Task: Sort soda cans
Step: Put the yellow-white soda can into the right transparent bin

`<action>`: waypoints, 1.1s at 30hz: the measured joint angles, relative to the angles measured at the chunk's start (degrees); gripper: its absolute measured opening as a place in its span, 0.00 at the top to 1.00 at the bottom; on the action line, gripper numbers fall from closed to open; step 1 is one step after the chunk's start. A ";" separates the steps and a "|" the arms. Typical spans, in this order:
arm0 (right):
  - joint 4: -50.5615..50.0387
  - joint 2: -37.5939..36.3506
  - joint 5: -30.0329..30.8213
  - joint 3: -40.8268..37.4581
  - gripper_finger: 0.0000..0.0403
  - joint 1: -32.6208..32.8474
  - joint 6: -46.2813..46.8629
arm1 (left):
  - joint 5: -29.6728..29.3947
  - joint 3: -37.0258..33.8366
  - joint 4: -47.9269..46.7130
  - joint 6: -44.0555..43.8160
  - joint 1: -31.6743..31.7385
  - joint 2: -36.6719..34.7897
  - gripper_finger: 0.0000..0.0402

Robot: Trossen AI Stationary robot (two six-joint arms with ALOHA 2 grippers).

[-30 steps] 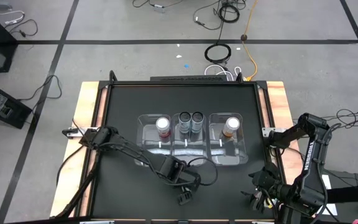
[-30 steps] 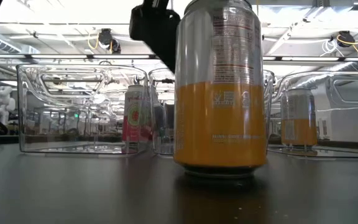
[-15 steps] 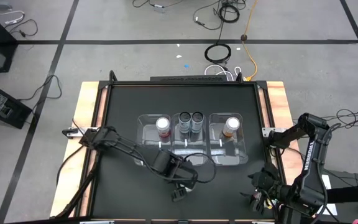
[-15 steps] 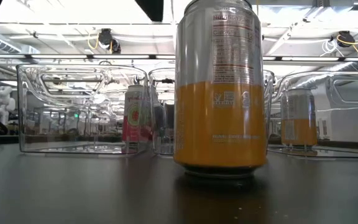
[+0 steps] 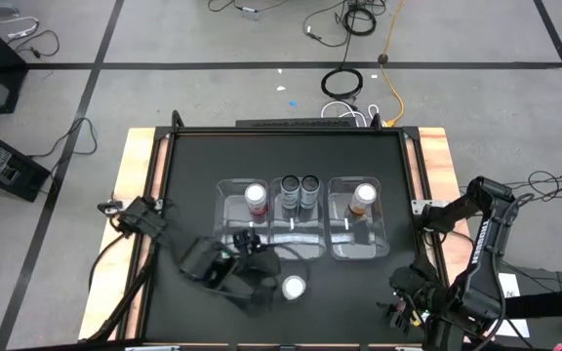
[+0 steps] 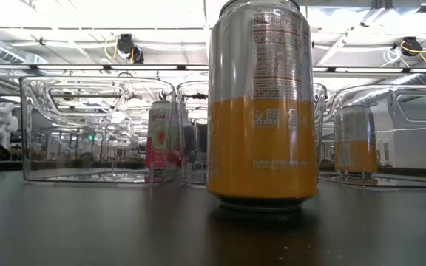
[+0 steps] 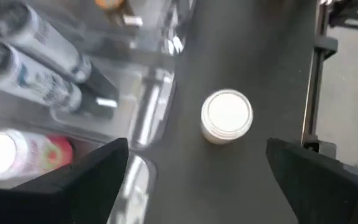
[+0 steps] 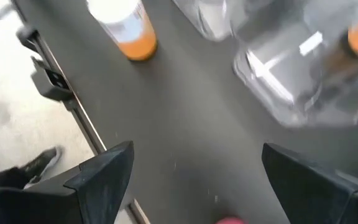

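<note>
- The left gripper [image 5: 252,283] has its jaws spread wide and holds nothing; it now hangs higher above the loose orange can [image 5: 293,287] than a moment ago.
- The right gripper [image 5: 405,310] also shows wide-open, empty jaws, held over the bench's near right corner, unchanged.
- The bench [image 5: 193,175] carries three clear bins in a row across its middle: the left bin [image 5: 224,216], the middle bin [image 5: 291,234] and the right bin [image 5: 374,244].
- The loose orange can stands upright on the bare bench in front of the bins, just below the left gripper; with the arm raised, its pale top is now uncovered from above. In the low view it stands clear, with no arm behind it any more.
- Already binned: a pink can [image 5: 255,198] in the left bin, two silver-and-black cans [image 5: 300,187] side by side in the middle bin, an orange can [image 5: 364,197] in the right bin.
- A small pink patch shows at the edge of the right wrist view; I cannot tell what it is.
- My reading: the left arm's rise leaves the loose orange can ungrasped, so its move to the right bin is still to do.
</note>
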 joint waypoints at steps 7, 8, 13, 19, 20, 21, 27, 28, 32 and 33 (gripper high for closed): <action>-0.76 0.00 -6.97 0.00 0.14 -0.55 4.87 | -1.22 -1.75 7.45 8.62 -1.65 -1.48 0.03; -0.74 0.00 -6.95 0.00 0.14 -0.55 5.66 | 0.15 -3.09 10.50 10.56 -1.62 -1.48 0.03; -0.25 0.00 -7.01 0.00 0.14 -0.55 8.31 | 7.78 -11.49 19.71 15.59 -0.64 -1.32 0.03; -0.06 0.00 -11.93 0.02 0.14 -0.67 10.77 | 8.34 -18.07 20.88 16.34 0.78 -2.74 0.03; -0.06 0.00 -12.90 0.02 0.14 -0.69 11.65 | 8.51 -19.39 21.98 17.07 0.76 -3.65 0.03; -0.06 0.00 -13.46 0.02 0.15 -0.69 12.61 | 8.60 -21.12 23.71 17.69 0.73 -4.87 0.03; 0.00 0.00 -14.50 0.04 0.18 -1.20 17.50 | 12.78 -39.15 39.55 21.49 1.90 -17.47 0.03; 0.00 0.00 -14.49 0.04 0.18 -1.38 18.10 | 13.75 -42.87 42.18 21.62 2.33 -20.14 0.03; 0.02 0.00 -14.24 0.04 0.19 -2.34 19.02 | 16.50 -57.44 50.38 20.53 3.91 -31.14 0.03; 0.05 0.00 -14.22 0.04 0.19 -2.64 18.80 | 16.65 -60.08 51.42 20.14 4.08 -33.70 0.03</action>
